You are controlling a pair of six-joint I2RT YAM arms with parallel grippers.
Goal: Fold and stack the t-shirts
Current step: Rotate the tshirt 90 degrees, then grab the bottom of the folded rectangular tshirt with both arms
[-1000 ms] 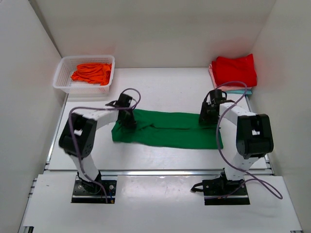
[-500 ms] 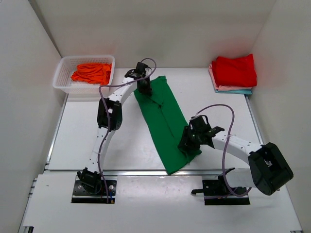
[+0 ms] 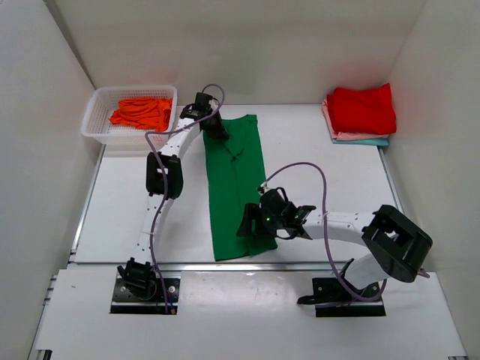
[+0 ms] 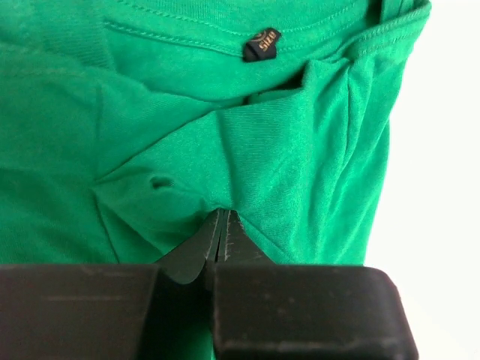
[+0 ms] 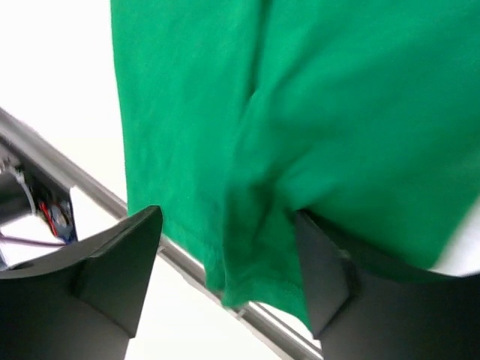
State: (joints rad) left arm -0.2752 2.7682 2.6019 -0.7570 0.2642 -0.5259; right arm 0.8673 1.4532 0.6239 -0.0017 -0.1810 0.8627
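A bright green t-shirt (image 3: 234, 187), folded into a long strip, runs from the far middle of the table to its near edge. At the far end my left gripper (image 3: 215, 132) is shut on a pinch of this cloth; in the left wrist view the closed jaws (image 4: 222, 215) grip a fold just below the collar label (image 4: 262, 43). My right gripper (image 3: 247, 225) is over the near end, open. In the right wrist view the green t-shirt (image 5: 315, 112) hangs between the spread fingers (image 5: 120, 262), its hem lying against the right one.
A white lattice basket (image 3: 101, 131) at the back left holds a crumpled orange shirt (image 3: 141, 112). Folded shirts are stacked at the back right, red (image 3: 361, 109) on top of pink and teal. The table's metal front rail (image 5: 90, 187) runs just below the hem.
The green shirt has swung from lying across the table to lying lengthwise. My left arm carried its end to the far side; the right arm came to the near edge and its jaws opened.
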